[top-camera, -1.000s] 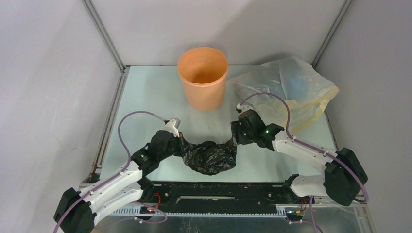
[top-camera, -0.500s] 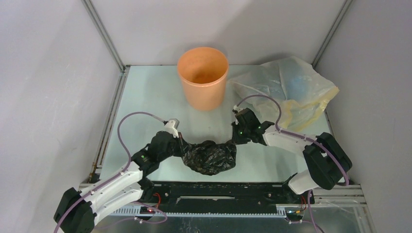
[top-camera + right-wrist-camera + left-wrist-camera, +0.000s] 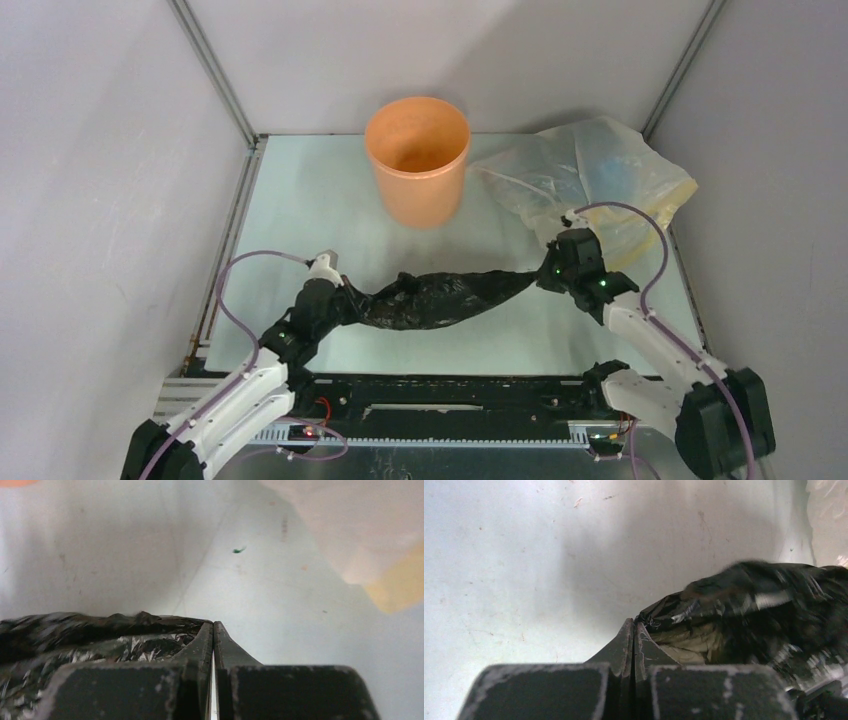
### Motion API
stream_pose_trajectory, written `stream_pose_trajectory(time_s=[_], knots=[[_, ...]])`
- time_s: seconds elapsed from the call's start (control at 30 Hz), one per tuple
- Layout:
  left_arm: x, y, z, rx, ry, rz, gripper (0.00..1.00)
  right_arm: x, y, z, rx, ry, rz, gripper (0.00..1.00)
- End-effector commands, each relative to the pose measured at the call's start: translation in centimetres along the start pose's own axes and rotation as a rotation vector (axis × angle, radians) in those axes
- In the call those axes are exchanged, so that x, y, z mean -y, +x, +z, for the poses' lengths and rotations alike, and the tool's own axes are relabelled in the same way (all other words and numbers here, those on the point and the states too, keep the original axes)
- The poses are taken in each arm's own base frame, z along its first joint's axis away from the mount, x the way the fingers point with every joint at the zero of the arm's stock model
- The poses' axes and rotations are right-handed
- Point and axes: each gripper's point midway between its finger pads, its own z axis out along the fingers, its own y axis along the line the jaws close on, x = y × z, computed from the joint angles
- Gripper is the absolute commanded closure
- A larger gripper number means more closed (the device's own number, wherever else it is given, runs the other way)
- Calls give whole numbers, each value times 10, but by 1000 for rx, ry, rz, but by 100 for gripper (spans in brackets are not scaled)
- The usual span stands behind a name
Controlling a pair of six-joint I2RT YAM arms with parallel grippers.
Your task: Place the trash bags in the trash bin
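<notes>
The bin (image 3: 417, 160) stands upright at the back of the table (image 3: 300, 200), near the rear wall, its mouth open to the ceiling; looking in, I see only its orange walls and floor. Just to its right a yellow bag (image 3: 590, 180) lies slumped and crumpled against the far right corner, with a bluish patch showing through the plastic; what that is I cannot tell. The black bag (image 3: 435, 297) is well in front of the bin, nearer the arms, pulled out into a long crinkled band that runs from left to right and sags in the middle. The left gripper (image 3: 343, 300) has its fingers pressed together on the bag's left end, and the right gripper (image 3: 546, 277) is pinched closed on the right end, which sits slightly farther back. In both wrist views the fingers meet with glossy black plastic bunched at their tips. Between the black bag and the bin there is only pale table. The yellow bag lies just behind the right gripper, and that arm's purple cable (image 3: 625, 212) loops over its near edge.
</notes>
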Motion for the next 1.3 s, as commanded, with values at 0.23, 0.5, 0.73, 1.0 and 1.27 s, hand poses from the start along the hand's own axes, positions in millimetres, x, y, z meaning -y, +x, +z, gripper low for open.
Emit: stream_pose_trajectory(time_s=[0.23, 0.5, 0.73, 1.0, 1.27], knots=[[23, -18, -5, 57, 120, -25, 100, 19, -15, -35, 139, 23, 18, 93], [28, -8, -1, 11, 157, 15, 100, -31, -4, -62, 128, -198, -160, 38], [33, 1, 4, -40, 194, 46, 100, -121, 13, -84, 103, -400, -469, 45], [32, 1, 2, -25, 201, 53, 100, -190, 28, -62, 9, -450, -670, 41], [31, 0, 1, -17, 196, 57, 100, -202, 54, -20, -140, -415, -723, 35]])
